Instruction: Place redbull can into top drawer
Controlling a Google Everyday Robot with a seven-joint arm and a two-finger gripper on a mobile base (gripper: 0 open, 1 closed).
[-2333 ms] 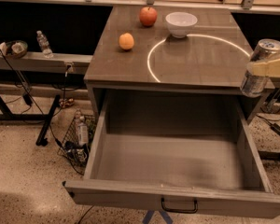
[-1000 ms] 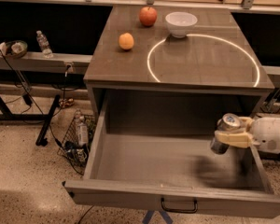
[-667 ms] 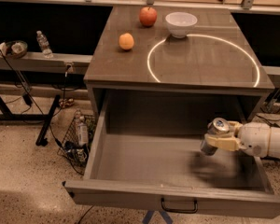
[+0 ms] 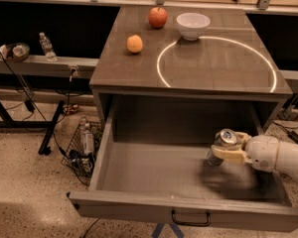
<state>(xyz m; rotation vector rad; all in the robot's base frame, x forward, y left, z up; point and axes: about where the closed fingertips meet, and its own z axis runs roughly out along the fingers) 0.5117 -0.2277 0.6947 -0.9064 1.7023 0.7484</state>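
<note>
The top drawer (image 4: 139, 209) is pulled wide open below the cabinet top, with its grey front panel and dark handle (image 4: 190, 218) nearest the camera. My gripper (image 4: 227, 151) reaches in from the right and is opening around the redbull can (image 4: 221, 144), a slim silvery can with its pull-tab top showing. The can is upright inside the drawer at its right side, just above the drawer floor. The white arm (image 4: 280, 156) crosses the drawer's right wall.
On the cabinet top (image 4: 208, 68) stand a red apple (image 4: 158, 17), an orange (image 4: 134, 43) and a white bowl (image 4: 192, 25). A clear water bottle (image 4: 47, 46) stands on a shelf at left. A wire basket (image 4: 82, 148) and cables lie on the floor left of the drawer.
My gripper has carried the can down from beside the cabinet top's right edge into the open drawer, then moved it left and lower inside.
</note>
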